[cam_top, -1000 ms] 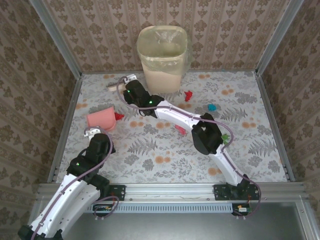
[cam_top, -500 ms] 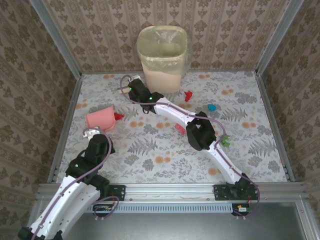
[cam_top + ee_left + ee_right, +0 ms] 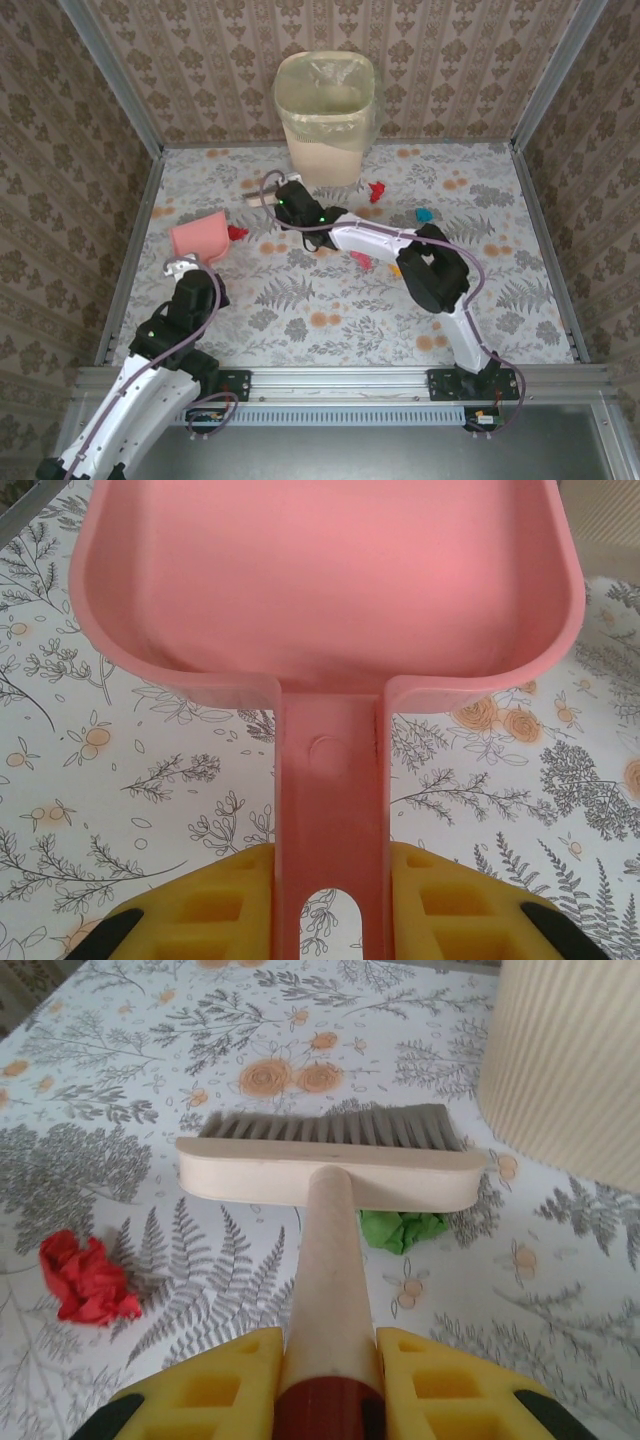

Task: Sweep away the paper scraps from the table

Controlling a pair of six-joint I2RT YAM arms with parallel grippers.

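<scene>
Green paper scrap (image 3: 403, 1230) lies just beside the brush (image 3: 325, 1170), seen from the right wrist; right pincer (image 3: 328, 1380) pinches its handle, left pincer (image 3: 330, 905) the dustpan (image 3: 330, 580) handle.

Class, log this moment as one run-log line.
left gripper: holds dustpan | right gripper: holds brush | brush: beside green scrap, near bin | red scrap: unswept

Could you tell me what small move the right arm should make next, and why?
Probably draw the brush back over the green scrap: the scrap lies on the handle side of the head, away from the bristles, so they cannot yet push it toward the pink dustpan.
</scene>
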